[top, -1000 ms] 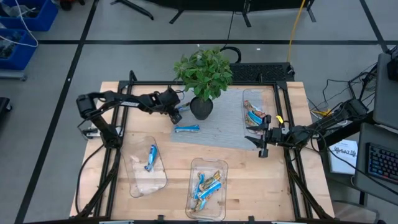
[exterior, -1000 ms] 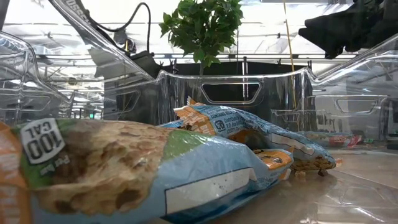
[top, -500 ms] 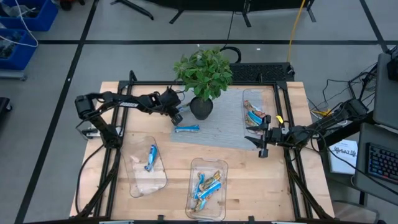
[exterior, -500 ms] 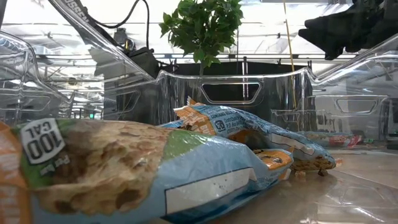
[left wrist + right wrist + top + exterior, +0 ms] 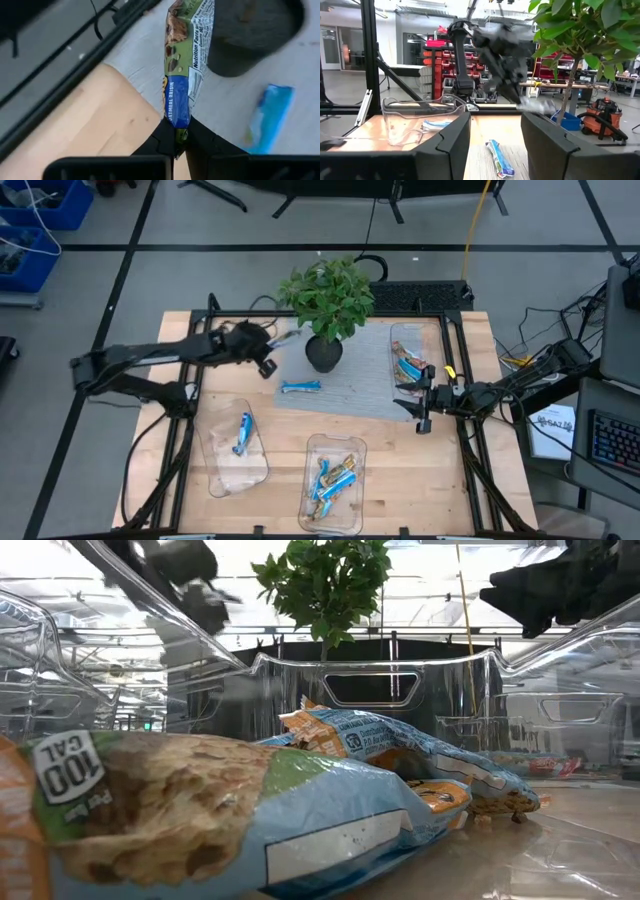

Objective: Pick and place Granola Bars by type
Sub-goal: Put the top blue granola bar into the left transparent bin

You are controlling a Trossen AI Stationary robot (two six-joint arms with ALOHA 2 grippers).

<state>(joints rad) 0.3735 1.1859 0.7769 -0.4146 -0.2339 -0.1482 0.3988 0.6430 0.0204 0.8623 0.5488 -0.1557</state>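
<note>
Seen from above, a wooden table (image 5: 400, 450) holds three clear trays, a grey mat (image 5: 350, 385) and a potted plant (image 5: 328, 305).

At the left, the left gripper (image 5: 268, 350) is raised over the mat's left edge, beside the plant's dark pot. Its jaws are closed on one end of a green and blue granola bar (image 5: 182, 65), whose wrapper reads "oatmeal raisin"; the rest of the bar sticks out past the fingertips.

Below it, near the table's front left, the left tray (image 5: 215, 455) holds a single blue bar (image 5: 241, 433).

In the middle, one blue bar on the mat (image 5: 300, 387) lies alone, just in front of the pot. The front centre tray (image 5: 312, 450) holds a heap of blue and orange bars; perhaps four or five, but they overlap too much to count.

At the right, the far right tray (image 5: 400, 332) holds a few more bars, partly hidden by the right arm. The right gripper (image 5: 418, 404) waits beside that tray with its jaws partly open and nothing between them.

The table-level camera looks from inside a tray, so close wrappers fill most of its view.
</note>
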